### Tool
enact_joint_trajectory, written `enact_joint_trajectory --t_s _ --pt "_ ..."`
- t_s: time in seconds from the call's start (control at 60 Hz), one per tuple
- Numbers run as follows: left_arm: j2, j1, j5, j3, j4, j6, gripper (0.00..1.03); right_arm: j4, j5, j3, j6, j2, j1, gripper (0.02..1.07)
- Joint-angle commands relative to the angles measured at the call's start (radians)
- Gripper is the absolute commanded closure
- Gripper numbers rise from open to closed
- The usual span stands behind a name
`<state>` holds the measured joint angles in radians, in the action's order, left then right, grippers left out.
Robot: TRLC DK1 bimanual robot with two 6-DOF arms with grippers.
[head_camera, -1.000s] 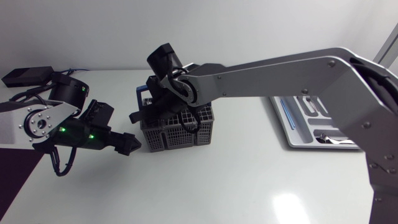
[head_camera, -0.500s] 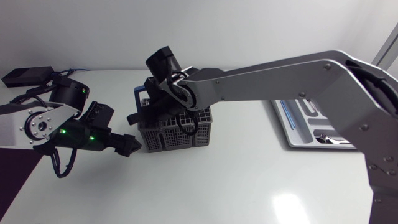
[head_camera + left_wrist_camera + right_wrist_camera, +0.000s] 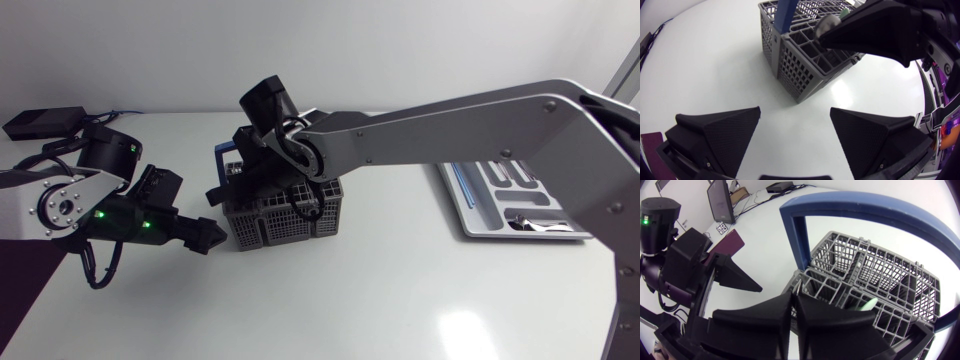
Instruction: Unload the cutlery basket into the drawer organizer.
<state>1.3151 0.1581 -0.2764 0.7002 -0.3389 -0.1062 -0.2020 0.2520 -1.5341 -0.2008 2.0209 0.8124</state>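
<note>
My right gripper, fingers together, hangs over the basket at mid-table to pick cutlery, while my left gripper sits spread beside it, probably as a brace, organizer well apart.

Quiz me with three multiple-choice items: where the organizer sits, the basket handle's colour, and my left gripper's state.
1. Where is the drawer organizer?
A) at the right side of the table, apart from the cutlery basket
B) under the basket
C) beside my left arm

2. What colour is the basket's handle?
A) red
B) blue
C) yellow

3. What state is the left gripper in?
A) shut on the handle
B) shut on a spoon
C) open, holding nothing

Key: 1 A, the head view shows bare table between them; 2 B, the arch is blue; 3 C, its fingers stand wide apart.
</note>
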Motion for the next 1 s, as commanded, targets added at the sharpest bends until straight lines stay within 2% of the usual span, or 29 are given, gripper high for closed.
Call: enact_joint_trajectory --t_s 0.0,0.217,0.867,0.983 --pt "-0.011 0.006 -0.007 -0.030 0.005 -0.013 0.06 -0.004 0.038 0.029 0.008 -0.050 -0.015 1.01" --pt "-0.011 0.020 -0.007 -0.031 0.005 -0.006 0.06 -0.007 0.082 0.038 0.004 -0.077 -0.030 1.01" --pt "-0.016 0.032 -0.007 -0.059 0.035 -0.003 0.06 -0.002 0.302 0.051 0.003 -0.143 -0.070 1.01" --pt "-0.025 0.032 -0.006 -0.057 0.035 -0.003 0.06 0.007 0.303 0.054 0.004 -0.157 -0.075 1.01"
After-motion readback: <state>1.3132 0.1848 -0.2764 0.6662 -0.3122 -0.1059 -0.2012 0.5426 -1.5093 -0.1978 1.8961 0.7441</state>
